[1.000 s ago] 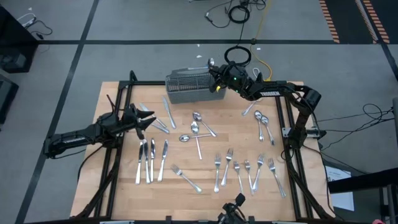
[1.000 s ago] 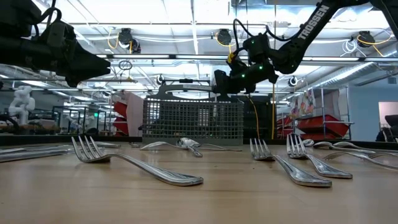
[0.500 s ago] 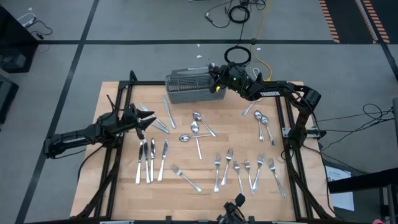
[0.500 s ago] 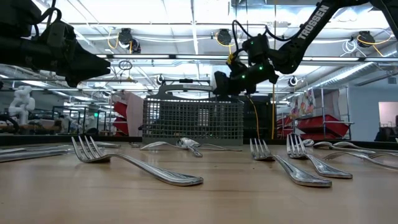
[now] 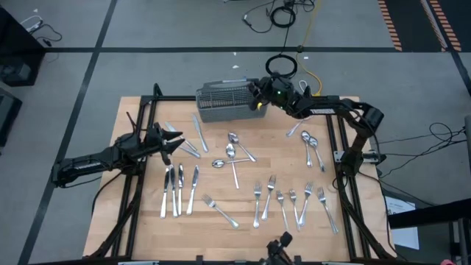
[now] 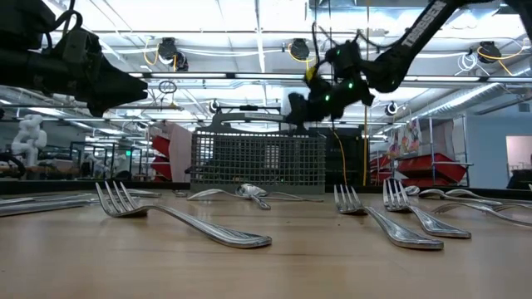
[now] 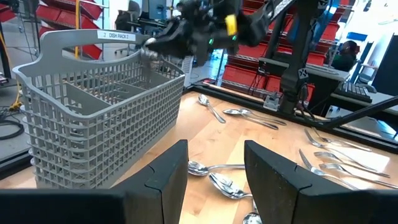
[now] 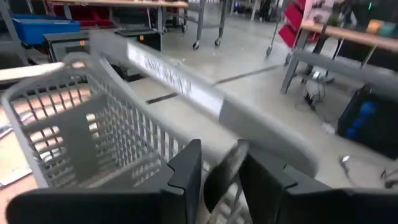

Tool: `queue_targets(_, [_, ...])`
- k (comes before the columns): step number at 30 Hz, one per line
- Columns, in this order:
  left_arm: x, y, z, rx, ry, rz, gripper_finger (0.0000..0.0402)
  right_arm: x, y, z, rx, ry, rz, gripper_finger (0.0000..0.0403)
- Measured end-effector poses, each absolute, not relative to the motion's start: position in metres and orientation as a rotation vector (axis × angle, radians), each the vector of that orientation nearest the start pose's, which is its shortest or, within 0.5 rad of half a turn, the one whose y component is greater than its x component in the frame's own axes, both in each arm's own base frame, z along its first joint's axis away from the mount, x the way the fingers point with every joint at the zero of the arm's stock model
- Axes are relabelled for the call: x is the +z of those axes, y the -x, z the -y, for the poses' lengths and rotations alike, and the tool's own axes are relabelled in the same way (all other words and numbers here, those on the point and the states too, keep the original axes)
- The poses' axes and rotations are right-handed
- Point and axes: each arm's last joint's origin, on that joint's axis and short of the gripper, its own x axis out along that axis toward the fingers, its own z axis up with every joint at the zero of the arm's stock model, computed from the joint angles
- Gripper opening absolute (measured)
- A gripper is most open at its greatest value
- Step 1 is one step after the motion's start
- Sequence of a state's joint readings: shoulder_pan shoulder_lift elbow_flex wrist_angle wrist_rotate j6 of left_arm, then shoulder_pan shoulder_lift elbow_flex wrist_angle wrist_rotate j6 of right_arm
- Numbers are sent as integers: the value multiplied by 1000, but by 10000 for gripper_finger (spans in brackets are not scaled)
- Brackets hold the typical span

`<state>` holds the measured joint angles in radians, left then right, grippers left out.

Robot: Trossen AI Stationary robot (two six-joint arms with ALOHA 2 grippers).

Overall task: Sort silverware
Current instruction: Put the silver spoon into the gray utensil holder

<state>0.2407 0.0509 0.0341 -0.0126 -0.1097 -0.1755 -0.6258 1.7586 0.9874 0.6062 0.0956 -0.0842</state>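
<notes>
The silverware lies loose on the wooden table (image 5: 147, 221): knives (image 5: 179, 190) at the near left, forks (image 5: 283, 200) at the near right, spoons (image 5: 234, 149) in the middle and at the right (image 5: 312, 147). The grey mesh basket (image 5: 224, 103) stands at the far edge. My right gripper (image 5: 256, 90) hovers over the basket's right end, fingers apart, with a spoon's bowl (image 8: 224, 169) between them. My left gripper (image 5: 175, 140) waits open and level at the table's left. My right gripper has its two fingers (image 8: 186, 174) on either side of a spoon's bowl (image 8: 225, 165), above the basket's right compartment (image 8: 74, 137). The picture is blurred, and I cannot tell whether the fingers touch the spoon.
The basket's handle (image 8: 186, 93) arches just beyond my right gripper. Three knives (image 5: 197, 135) lie between my left gripper and the basket. Black frame rails (image 5: 140, 118) run along the table's left and right sides. Bare wood shows at the near left corner.
The spoon's bright bowl, which showed beside my right gripper's tips over the basket a second ago in the high view, no longer shows there.
</notes>
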Motion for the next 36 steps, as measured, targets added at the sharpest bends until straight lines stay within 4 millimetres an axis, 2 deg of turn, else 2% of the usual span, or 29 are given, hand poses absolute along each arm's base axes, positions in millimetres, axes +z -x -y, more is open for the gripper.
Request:
queue_targets(3, [169,-95,-27,353,177,-12,164,243,-301,218,-747,105,-181,100])
queue_targets(7, [168,-95,-27,354,179,-24,164,272,-282,203,-737,102,-227,118])
queue_targets(10, [168,-95,-26,341,180,-26,164,288,-259,183,-663,46,-370,136])
queue_targets(12, [168,-95,-26,331,180,-28,164,291,-241,166,-639,8,-521,146])
queue_targets(16, [168,-95,-26,330,180,-28,164,292,-208,142,-757,-44,-758,158])
queue_targets(20, [168,-95,-26,330,179,-26,164,289,-195,141,-829,-164,-814,160])
queue_targets(23, [168,-95,-26,330,179,-26,164,281,-195,146,-872,-247,-835,160])
queue_targets(31, [168,-95,-26,328,206,-19,164,246,-199,157,-1021,-415,-1005,156])
queue_targets(36, [168,-95,-26,328,206,-15,164,237,-203,159,-1095,-526,-994,156])
